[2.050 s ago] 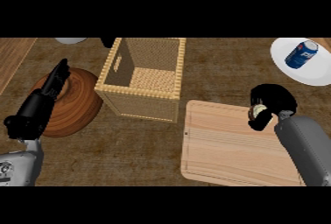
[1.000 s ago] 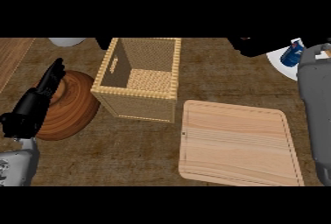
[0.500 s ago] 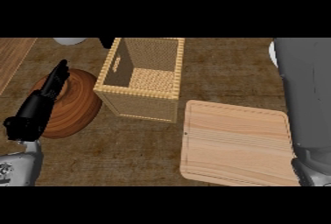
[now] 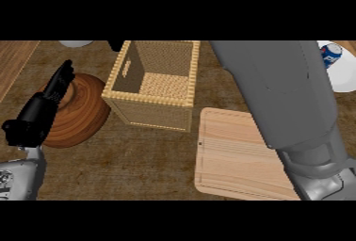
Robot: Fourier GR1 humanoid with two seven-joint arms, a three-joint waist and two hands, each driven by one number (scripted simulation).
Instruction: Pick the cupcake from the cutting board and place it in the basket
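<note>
On the counter (image 4: 139, 160) in front of us stands the woven basket (image 4: 154, 84), with its open top facing up so that things can go in. Just beside it, at the lower right, lies the wooden cutting board (image 4: 233, 164), and we see no cupcake on the part of it that shows. Our right arm (image 4: 278, 94) reaches far up across the view, past the board, and its hand is out of sight beyond the top edge. So we cannot tell if that hand is open or holds the cupcake, and we cannot see the cupcake anywhere. We guess it is up there in the hand, on its way to the basket. Our left hand (image 4: 42, 110) rests at the left with straight fingers, holding nothing, over a round wooden board (image 4: 80, 117). At the top right a blue can (image 4: 332, 54) lies on a white plate (image 4: 344, 75)
</note>
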